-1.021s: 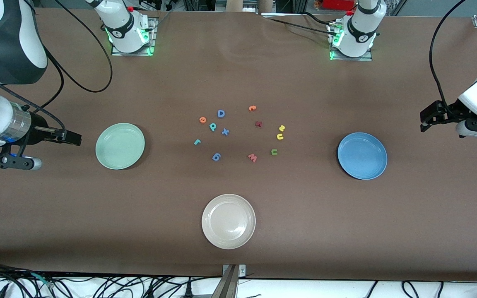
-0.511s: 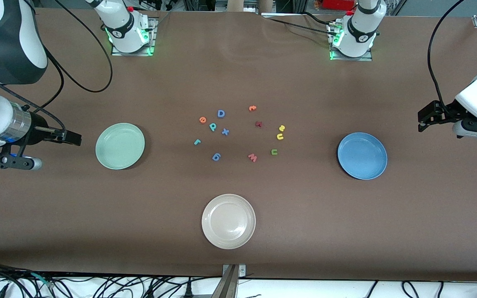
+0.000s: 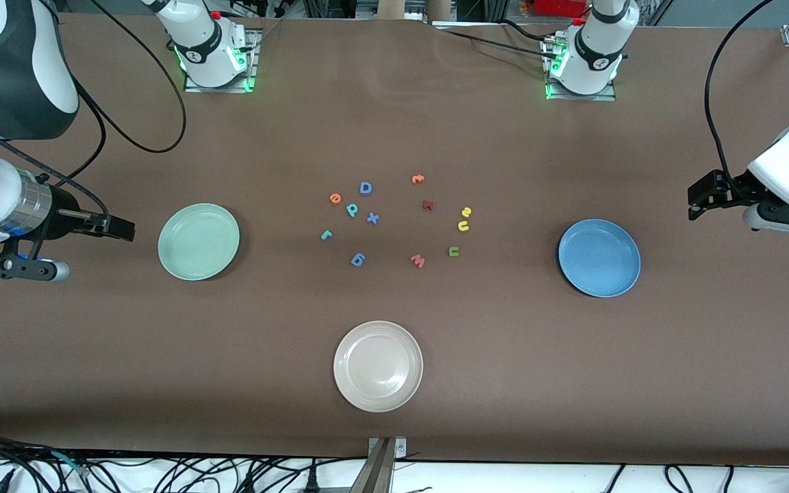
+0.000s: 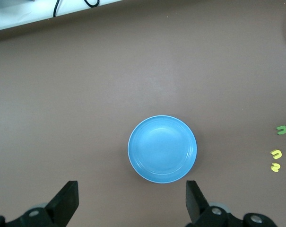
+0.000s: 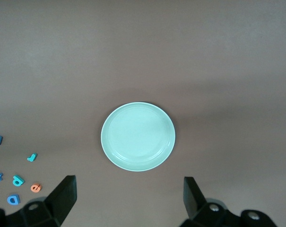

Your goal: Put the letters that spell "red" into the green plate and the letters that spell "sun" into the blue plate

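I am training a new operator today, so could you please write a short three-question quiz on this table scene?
1. True or false: the green plate already holds a letter.
2. Which plate lies nearest the front camera: A green, B off-white plate, C blue plate?
3. What state are the left gripper and right gripper in?

Key: 1 false, it is bare. 2 B. 3 Both open and holding nothing, each above the table at its own end.
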`<control>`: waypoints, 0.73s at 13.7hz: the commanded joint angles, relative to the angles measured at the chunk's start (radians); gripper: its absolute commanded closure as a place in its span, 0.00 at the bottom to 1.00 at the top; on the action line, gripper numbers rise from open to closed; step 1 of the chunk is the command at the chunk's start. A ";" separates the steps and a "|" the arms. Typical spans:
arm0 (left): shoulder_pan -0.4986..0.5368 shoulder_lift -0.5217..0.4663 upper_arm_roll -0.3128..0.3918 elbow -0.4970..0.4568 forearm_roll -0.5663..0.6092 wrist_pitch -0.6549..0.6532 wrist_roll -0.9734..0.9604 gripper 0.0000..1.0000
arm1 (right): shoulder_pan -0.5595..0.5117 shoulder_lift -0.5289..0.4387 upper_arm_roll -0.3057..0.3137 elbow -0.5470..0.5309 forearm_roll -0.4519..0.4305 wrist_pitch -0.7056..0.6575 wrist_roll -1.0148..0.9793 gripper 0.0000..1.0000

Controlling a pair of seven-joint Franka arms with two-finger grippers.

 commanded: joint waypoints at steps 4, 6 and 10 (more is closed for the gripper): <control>-0.005 -0.001 0.005 -0.004 -0.029 0.008 0.012 0.00 | -0.004 -0.007 0.006 -0.005 -0.011 -0.007 -0.011 0.00; -0.002 -0.002 0.006 -0.002 -0.028 0.008 0.012 0.00 | -0.004 -0.007 0.006 -0.005 -0.011 -0.009 -0.011 0.00; -0.005 -0.001 0.005 -0.004 -0.019 0.008 0.012 0.00 | -0.005 -0.007 0.005 -0.005 -0.011 -0.009 -0.012 0.00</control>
